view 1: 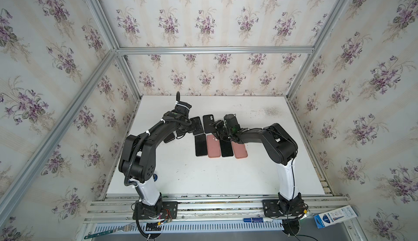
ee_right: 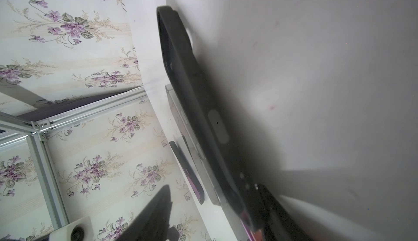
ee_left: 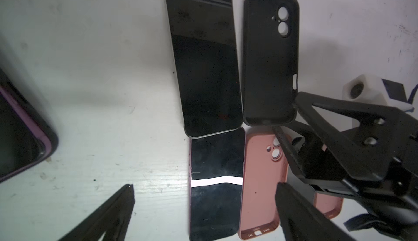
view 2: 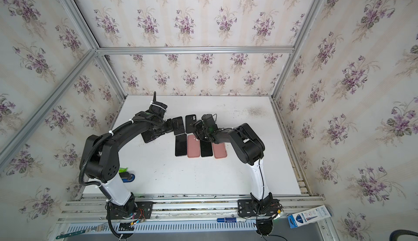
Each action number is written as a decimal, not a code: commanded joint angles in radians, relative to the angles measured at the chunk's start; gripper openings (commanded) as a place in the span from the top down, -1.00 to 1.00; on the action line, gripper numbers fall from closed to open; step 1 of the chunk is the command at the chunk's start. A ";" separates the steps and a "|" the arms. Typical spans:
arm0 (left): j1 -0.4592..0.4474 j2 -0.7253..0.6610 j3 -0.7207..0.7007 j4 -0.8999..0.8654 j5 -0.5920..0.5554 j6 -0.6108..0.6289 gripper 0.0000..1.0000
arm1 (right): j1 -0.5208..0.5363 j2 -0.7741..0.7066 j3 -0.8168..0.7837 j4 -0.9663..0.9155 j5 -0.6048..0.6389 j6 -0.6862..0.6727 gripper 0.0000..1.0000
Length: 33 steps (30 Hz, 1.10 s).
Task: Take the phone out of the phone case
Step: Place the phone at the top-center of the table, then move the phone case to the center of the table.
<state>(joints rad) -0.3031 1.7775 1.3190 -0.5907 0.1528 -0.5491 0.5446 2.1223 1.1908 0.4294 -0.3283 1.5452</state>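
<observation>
While both arms hang over the phone cluster, just 12 o'clock of table [view 1: 203, 178] centre, check print first. The blue box [view 1: 334, 217] and blue marker [view 1: 255, 220] on the front rail, approx 5 o'clock, carry lettering too small to read.

Black phone [ee_left: 203, 59]: out of its shell, lying flat, screen up. Glossy glass w/ smudges, silver metal edge. Black case [ee_left: 269, 59] lies at its 3 o'clock, long sides nearly touching. It's matte, soft-looking, rounded corners, hollow side up, w/ two round lens holes showing white table through.

Near row, 6 o'clock of that pair, side by side: dark phone [view 1: 200, 145], pink case [view 1: 213, 146], second dark phone [view 1: 226, 148], second pink case [view 1: 240, 150]. Pink ones matte, same rounded shape.

Left gripper [ee_left: 203, 188]: fingers spread wide, nothing between them, at the cluster's 9 o'clock side. Right gripper [ee_right: 212, 186]: fingers apart, nothing clamped, one tip right at the black case's corner. You can't confirm contact there.

Purple-edged phone [ee_left: 20, 138], approx 8 o'clock of the black phone: still in its shell. It's cut off by the frame edge in the left wrist view and half under the left arm in both top views. The right arm covers the far ends of the two rightmost near-row items.
</observation>
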 commanded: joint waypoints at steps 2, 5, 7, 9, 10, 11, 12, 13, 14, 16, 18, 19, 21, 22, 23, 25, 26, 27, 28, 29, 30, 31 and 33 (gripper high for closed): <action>-0.006 0.021 -0.004 0.012 0.070 -0.124 -0.99 | 0.000 -0.025 0.007 -0.037 -0.030 -0.049 -0.38; -0.003 0.044 -0.008 0.032 0.066 -0.159 -0.99 | 0.000 -0.028 0.031 -0.061 -0.047 -0.085 -0.45; -0.004 0.059 -0.001 0.042 0.046 -0.176 -0.99 | -0.040 -0.031 0.037 -0.075 -0.056 -0.100 -0.49; -0.004 0.079 0.016 0.045 0.030 -0.174 -0.99 | -0.046 -0.033 0.035 -0.077 -0.064 -0.108 -0.53; -0.005 0.094 0.029 0.044 0.022 -0.168 -0.98 | -0.048 -0.039 0.033 -0.078 -0.065 -0.112 -0.54; -0.005 0.105 0.036 0.043 0.015 -0.166 -0.98 | -0.050 -0.043 0.029 -0.080 -0.065 -0.117 -0.56; -0.004 0.118 0.043 0.043 0.009 -0.166 -0.98 | -0.054 -0.049 0.026 -0.085 -0.065 -0.125 -0.58; -0.004 0.129 0.048 0.043 0.005 -0.167 -0.98 | -0.057 -0.057 0.027 -0.091 -0.068 -0.135 -0.60; -0.005 0.136 0.052 0.044 0.005 -0.167 -0.98 | -0.060 -0.064 0.028 -0.099 -0.071 -0.143 -0.62; -0.005 0.157 0.062 0.044 0.004 -0.165 -0.97 | -0.067 -0.084 0.028 -0.120 -0.075 -0.164 -0.65; -0.005 0.176 0.071 0.042 -0.007 -0.159 -0.92 | -0.073 -0.103 0.026 -0.137 -0.076 -0.183 -0.68; -0.005 0.185 0.076 0.040 -0.014 -0.156 -0.91 | -0.076 -0.113 0.026 -0.147 -0.079 -0.193 -0.70; -0.008 0.200 0.092 0.037 -0.020 -0.147 -0.88 | -0.081 -0.133 0.023 -0.165 -0.082 -0.212 -0.72; -0.011 0.210 0.104 0.033 -0.019 -0.139 -0.87 | -0.084 -0.142 0.019 -0.172 -0.083 -0.221 -0.74; -0.015 0.217 0.116 0.026 -0.023 -0.132 -0.86 | -0.086 -0.150 0.016 -0.179 -0.085 -0.225 -0.74; -0.029 0.235 0.141 0.002 -0.046 -0.115 -0.86 | -0.091 -0.169 0.001 -0.183 -0.086 -0.228 -0.75; -0.034 0.243 0.150 -0.011 -0.057 -0.109 -0.85 | -0.095 -0.180 -0.008 -0.179 -0.086 -0.229 -0.76; -0.035 0.248 0.153 -0.016 -0.062 -0.109 -0.85 | -0.098 -0.189 -0.017 -0.176 -0.087 -0.228 -0.77; -0.039 0.254 0.154 -0.020 -0.069 -0.105 -0.82 | -0.102 -0.199 -0.027 -0.174 -0.088 -0.227 -0.77; -0.043 0.258 0.158 -0.030 -0.076 -0.096 -0.78 | -0.108 -0.209 -0.039 -0.170 -0.090 -0.227 -0.77; -0.046 0.260 0.162 -0.039 -0.080 -0.092 -0.76 | -0.112 -0.217 -0.047 -0.167 -0.092 -0.225 -0.77; -0.050 0.256 0.164 -0.052 -0.086 -0.082 -0.75 | -0.119 -0.227 -0.061 -0.164 -0.094 -0.225 -0.78; -0.064 0.243 0.159 -0.072 -0.117 -0.063 -0.74 | -0.131 -0.246 -0.081 -0.162 -0.095 -0.227 -0.78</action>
<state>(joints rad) -0.3557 2.0338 1.4750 -0.6136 0.0917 -0.6483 0.4236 1.8999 1.1252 0.2520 -0.4149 1.3342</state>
